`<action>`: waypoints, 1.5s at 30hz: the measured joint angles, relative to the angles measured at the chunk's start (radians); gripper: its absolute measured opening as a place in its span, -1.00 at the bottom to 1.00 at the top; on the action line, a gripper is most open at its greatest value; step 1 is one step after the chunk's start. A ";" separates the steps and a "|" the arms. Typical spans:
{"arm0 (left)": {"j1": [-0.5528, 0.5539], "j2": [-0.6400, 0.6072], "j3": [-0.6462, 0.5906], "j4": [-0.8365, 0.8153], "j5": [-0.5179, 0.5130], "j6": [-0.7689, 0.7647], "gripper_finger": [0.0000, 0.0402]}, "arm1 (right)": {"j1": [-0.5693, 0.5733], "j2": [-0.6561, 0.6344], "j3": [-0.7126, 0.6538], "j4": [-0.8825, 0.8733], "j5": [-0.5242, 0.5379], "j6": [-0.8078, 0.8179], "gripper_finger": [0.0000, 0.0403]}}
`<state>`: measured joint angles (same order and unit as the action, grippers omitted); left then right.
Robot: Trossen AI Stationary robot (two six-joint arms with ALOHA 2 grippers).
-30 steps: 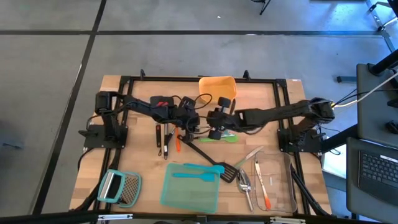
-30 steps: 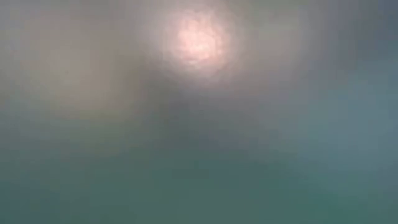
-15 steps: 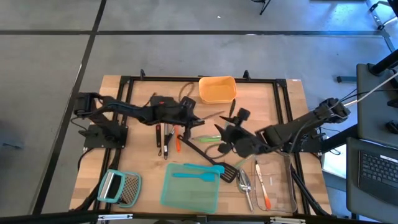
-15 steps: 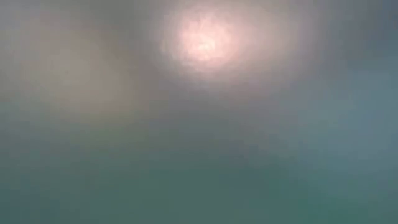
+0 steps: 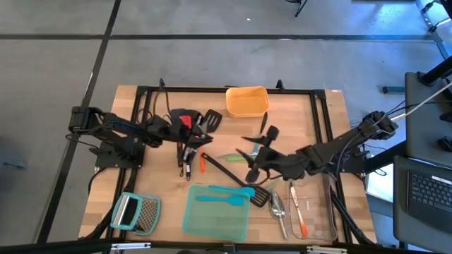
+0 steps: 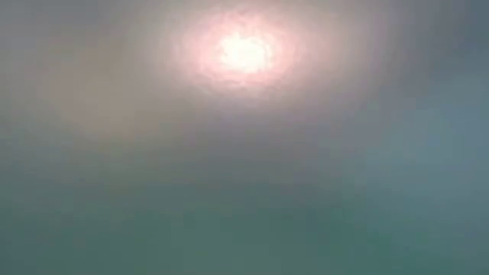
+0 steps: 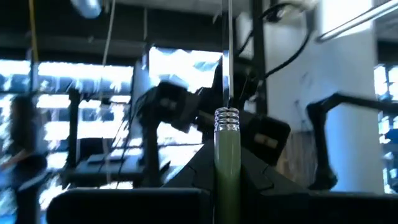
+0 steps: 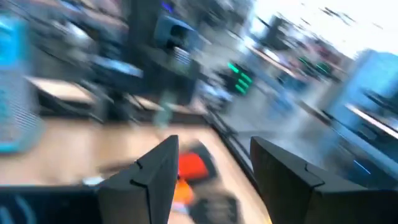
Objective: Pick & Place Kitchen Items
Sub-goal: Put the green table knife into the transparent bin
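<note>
Left arm first: against a second ago it has pulled back toward its own side, and the left gripper (image 5: 193, 125) is clamped on a green-handled utensil (image 7: 227, 149), its thin metal blade pointing upward. The right gripper (image 5: 256, 141) has come away from the orange bin (image 5: 247, 101) toward mid-table, and its jaws have spread; in its wrist view we see them apart with nothing between. Front left corner: the grater (image 5: 138, 212) lies alone near the table (image 5: 99, 190) edge. Just ahead of the left gripper lie a few loose utensils (image 5: 188, 159). The teal tray (image 5: 215, 219) at the front holds two teal spatulas (image 5: 222, 198). The orange bin at the back shows nothing in it. A green spatula (image 5: 236, 157) lies under the right gripper, and a black turner (image 5: 236, 175) runs slantwise down to the tray's corner. Silver spoons (image 5: 279, 208) lie between tray and clear bin (image 5: 326, 212), which holds an orange-handled tool (image 5: 300, 220) and some cutlery. Bare wood opens at back right and along the left edge. The low view gives us only blur.
</note>
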<state>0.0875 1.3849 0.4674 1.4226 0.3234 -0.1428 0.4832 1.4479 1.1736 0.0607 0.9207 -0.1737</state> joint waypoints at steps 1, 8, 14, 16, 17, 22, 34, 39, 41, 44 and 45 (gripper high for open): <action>0.000 0.000 0.010 0.009 0.011 -0.008 -0.91 | -0.003 0.000 0.000 0.052 -0.058 -0.045 -0.01; -0.007 0.000 0.150 0.017 0.084 -0.113 -0.91 | -0.004 0.000 0.000 0.363 -0.194 -0.250 -0.01; -0.048 0.000 0.218 -0.147 0.121 -0.088 -0.91 | -0.058 0.000 0.000 0.492 -0.441 -0.249 -0.01; -0.060 0.000 0.230 -0.196 0.105 -0.044 -0.91 | -0.083 0.000 0.000 0.505 -0.522 -0.180 -0.01; -0.064 0.000 0.237 -0.221 0.092 -0.030 -0.91 | -0.095 0.000 0.000 0.508 -0.533 -0.140 -0.01; -0.073 0.000 0.244 -0.244 0.082 -0.016 -0.91 | -0.139 0.009 0.000 0.509 -0.514 -0.044 -0.01; -0.078 0.000 0.280 -0.329 0.113 0.019 -0.91 | -0.195 0.045 0.000 0.498 -0.634 0.039 -0.01; -0.082 0.000 0.282 -0.335 0.114 0.030 -0.91 | -0.201 0.045 0.048 0.391 -0.637 0.072 -0.01; -0.077 0.000 0.282 -0.353 0.114 0.036 -0.91 | -0.203 0.055 0.087 0.330 -0.637 0.088 -0.01; -0.065 0.005 0.282 -0.355 0.114 0.037 -0.91 | -0.203 0.079 0.133 0.290 -0.637 0.088 -0.01; -0.065 0.008 0.282 -0.356 0.114 0.037 -0.91 | -0.203 0.087 0.145 0.284 -0.637 0.086 -0.01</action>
<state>0.0227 1.3925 0.7494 1.0662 0.4374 -0.1063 0.2804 1.5354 1.3190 0.3443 0.2840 -0.0880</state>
